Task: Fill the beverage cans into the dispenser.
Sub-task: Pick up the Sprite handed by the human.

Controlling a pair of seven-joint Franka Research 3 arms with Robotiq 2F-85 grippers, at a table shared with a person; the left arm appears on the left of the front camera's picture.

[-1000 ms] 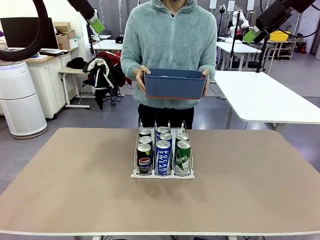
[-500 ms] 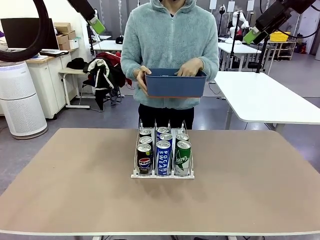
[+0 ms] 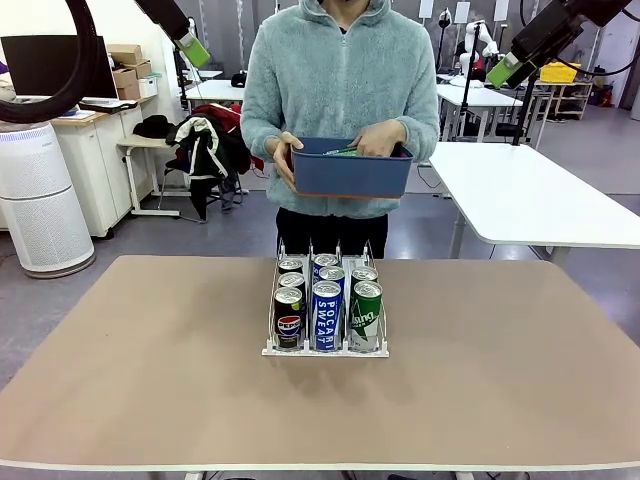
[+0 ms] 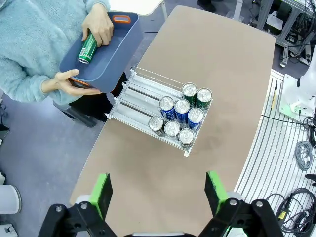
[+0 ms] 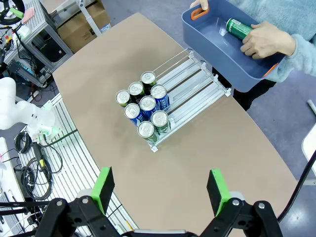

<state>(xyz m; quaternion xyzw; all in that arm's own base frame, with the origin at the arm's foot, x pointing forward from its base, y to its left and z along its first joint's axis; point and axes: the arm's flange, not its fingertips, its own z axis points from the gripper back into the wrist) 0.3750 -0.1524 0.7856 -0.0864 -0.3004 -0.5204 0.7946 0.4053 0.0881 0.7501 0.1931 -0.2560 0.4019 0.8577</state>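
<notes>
- Both claws hang high over the bench. The left claw and the right claw each stand wide with nothing between the green pads. Neither arm reaches down toward anything.
- Below and ahead of each claw, on the bench, sits the dispenser. Eight cans are packed at the end nearer the claws: three black, three blue and two green. The far stretch of every lane is bare.
- Beyond the dispenser, farthest from both claws, the person holds a dark-blue bin up in the air past the far bench edge.
- The change is here. A second ago both hands held the bin by its ends. Since then one hand has gone inside and now closes over a green can lying in the bin. In the front view a bit of green shows at the rim.
- The other hand carries the bin alone, gripping its end wall.
- This looks like the next can being picked out for loading, probably for the green lane, which is one short. The claws have no part in it yet.
</notes>
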